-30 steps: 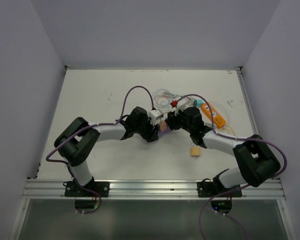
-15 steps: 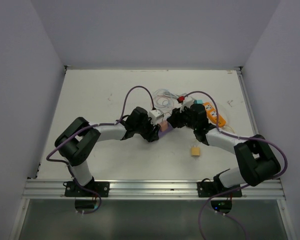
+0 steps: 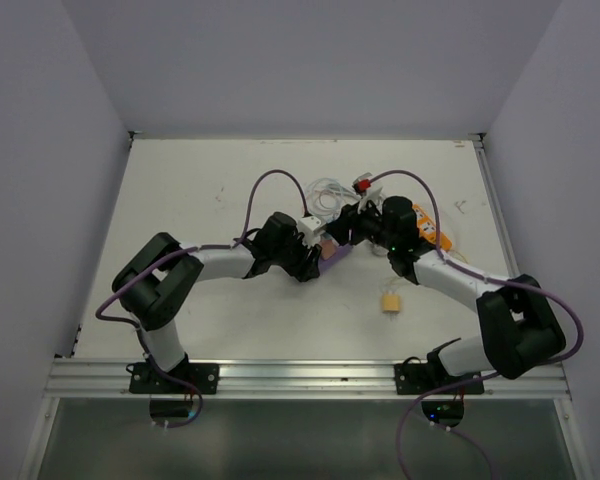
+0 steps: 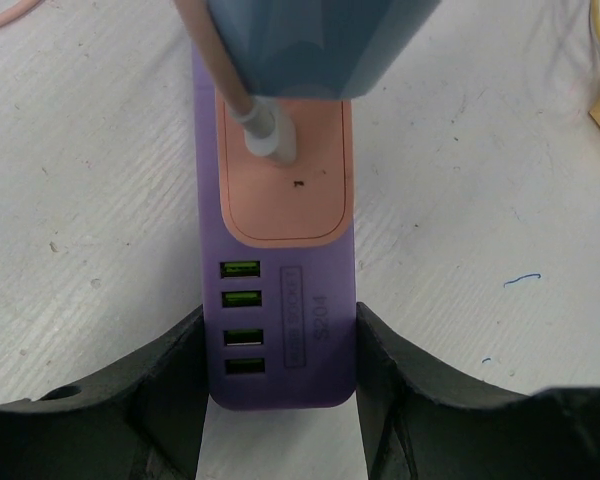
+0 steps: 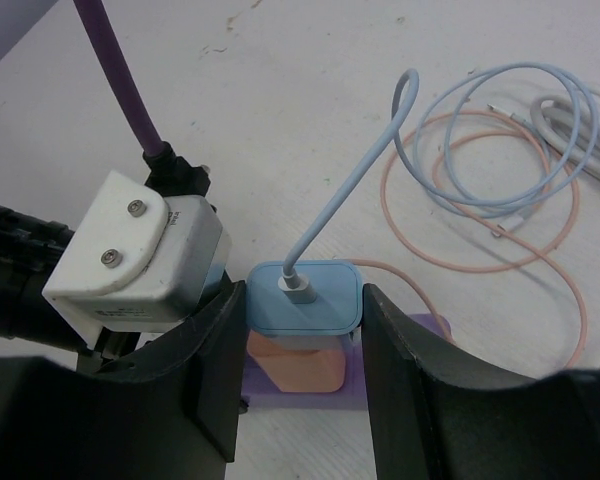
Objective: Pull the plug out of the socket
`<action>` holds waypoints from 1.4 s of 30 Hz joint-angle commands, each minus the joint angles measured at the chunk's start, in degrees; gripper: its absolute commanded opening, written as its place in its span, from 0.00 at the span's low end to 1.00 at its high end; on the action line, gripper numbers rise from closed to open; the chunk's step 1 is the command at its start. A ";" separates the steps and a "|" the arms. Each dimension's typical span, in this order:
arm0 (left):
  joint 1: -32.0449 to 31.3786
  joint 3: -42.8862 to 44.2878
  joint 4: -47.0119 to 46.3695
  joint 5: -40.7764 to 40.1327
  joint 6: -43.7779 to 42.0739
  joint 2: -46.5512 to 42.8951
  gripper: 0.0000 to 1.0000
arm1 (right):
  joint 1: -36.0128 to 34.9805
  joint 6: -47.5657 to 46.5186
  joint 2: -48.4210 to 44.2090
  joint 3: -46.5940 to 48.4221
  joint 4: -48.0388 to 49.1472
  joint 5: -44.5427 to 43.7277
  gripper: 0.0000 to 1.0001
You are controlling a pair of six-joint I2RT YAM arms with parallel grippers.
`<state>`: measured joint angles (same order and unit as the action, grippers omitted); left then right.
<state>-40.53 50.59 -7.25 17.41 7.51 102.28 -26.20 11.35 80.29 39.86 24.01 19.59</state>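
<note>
A purple socket strip (image 4: 285, 290) with an orange plug in it and several USB ports lies on the white table. My left gripper (image 4: 280, 360) is shut on its near end, fingers (image 4: 170, 380) pressed to both sides. A light-blue plug (image 5: 320, 305) with a blue cable stands over the orange plug (image 5: 295, 365). My right gripper (image 5: 305, 300) is shut on the light-blue plug, one finger on each side. I cannot tell whether its prongs are still in the socket. In the top view both grippers (image 3: 315, 262) (image 3: 342, 235) meet at the strip (image 3: 330, 255).
Coiled blue, pink and white cables (image 5: 500, 150) lie behind the socket. An orange device (image 3: 430, 228) and a small yellow plug (image 3: 391, 301) lie to the right. The left wrist camera housing (image 5: 130, 250) sits close beside the right gripper's fingers.
My right gripper has risen a little over the socket and its wrist has tilted up. The left gripper has stayed on the socket strip.
</note>
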 commanded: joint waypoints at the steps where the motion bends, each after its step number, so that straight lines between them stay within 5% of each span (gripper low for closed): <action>1: 0.46 -3.04 10.76 -4.40 1.02 4.95 0.00 | -0.35 0.08 -3.11 0.93 -0.45 -0.86 0.00; 14: 0.81 -4.53 9.53 -6.07 1.54 2.40 0.00 | 3.69 -3.97 -8.83 0.92 -19.25 -16.66 0.00; 21: 0.98 -4.88 9.00 -6.95 1.54 1.70 0.00 | 6.07 -1.00 -8.75 3.91 -36.20 -24.68 0.18; 26: 0.98 -6.20 8.21 -7.47 1.63 -0.23 0.00 | 7.03 3.23 -6.91 5.84 -43.51 -29.61 0.19; 31: 0.98 -7.17 6.30 -8.35 1.90 -1.73 0.00 | 7.30 5.08 -5.23 8.39 -48.27 -29.36 0.42; 32: 0.98 -7.17 6.28 -8.53 1.90 -1.91 0.00 | 7.30 5.08 -5.75 8.48 -48.18 -28.48 0.55; 35: 0.98 -7.61 6.02 -8.62 1.90 -2.26 0.00 | 7.30 4.38 -9.96 7.78 -44.77 -23.83 0.74; 42: 0.98 -7.87 5.75 -8.53 1.90 -2.52 0.00 | 5.37 3.15 -18.49 -0.11 -30.46 -11.17 0.83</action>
<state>-40.51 45.74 -9.67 12.27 8.01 98.35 -19.68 14.98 64.79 42.92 -15.40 1.30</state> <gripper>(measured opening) 0.562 0.827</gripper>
